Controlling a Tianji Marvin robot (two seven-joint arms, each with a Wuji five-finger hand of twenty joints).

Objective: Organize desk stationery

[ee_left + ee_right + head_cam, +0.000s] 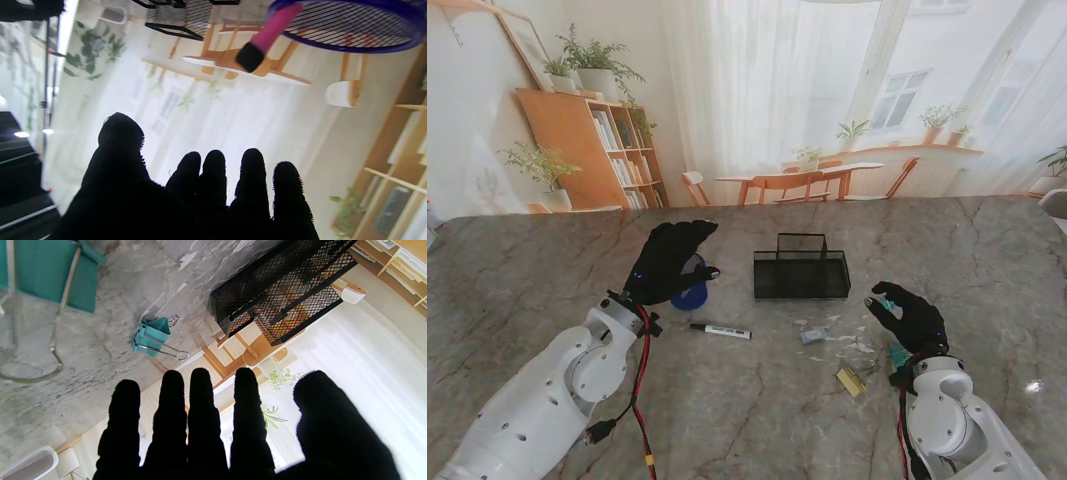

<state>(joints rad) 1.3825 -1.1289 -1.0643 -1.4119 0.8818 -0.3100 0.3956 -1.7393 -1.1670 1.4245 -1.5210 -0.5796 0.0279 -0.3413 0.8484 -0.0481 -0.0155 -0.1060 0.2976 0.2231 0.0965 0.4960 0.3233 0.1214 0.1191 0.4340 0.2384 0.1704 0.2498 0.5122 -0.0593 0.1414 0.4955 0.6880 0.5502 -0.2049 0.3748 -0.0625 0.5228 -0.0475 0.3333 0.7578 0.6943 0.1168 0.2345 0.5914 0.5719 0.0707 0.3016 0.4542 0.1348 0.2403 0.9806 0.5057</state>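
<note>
Left robot hand (670, 262): yours hovers wide, holding nothing, over the blue pen cup (691, 293).
Right robot hand (908, 315): fingers spread, nothing held, near the teal clip (150, 336), likely your next pick.

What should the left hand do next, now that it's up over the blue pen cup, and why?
Probably draw the left hand back toward the white marker lying on the table nearer to me than the blue mesh pen cup. The hand looks open and empty, fingers spread, a pink pen already stands in the cup, and the marker lies loose.
</note>
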